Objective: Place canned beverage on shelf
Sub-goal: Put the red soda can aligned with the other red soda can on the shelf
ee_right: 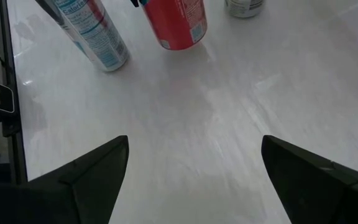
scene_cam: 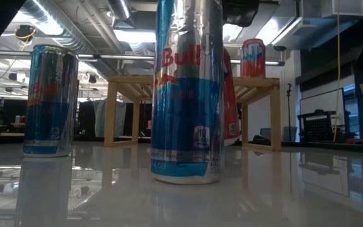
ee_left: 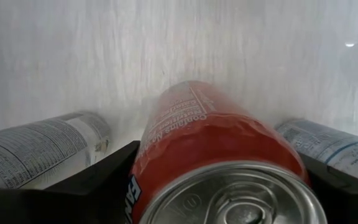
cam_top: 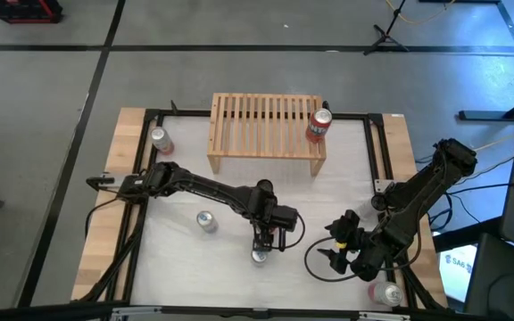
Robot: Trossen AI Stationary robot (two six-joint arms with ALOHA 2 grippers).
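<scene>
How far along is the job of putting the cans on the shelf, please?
Done: one can stands on the shelf's right end. In hand: the left gripper clasps a red can standing on the table. Left: shelving it and four other cans; the right gripper waits open.

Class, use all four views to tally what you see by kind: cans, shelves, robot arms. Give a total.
Cans: 6, including the red can in the left pincer
Shelf: 1
Arms: 2
Total: 9
</scene>
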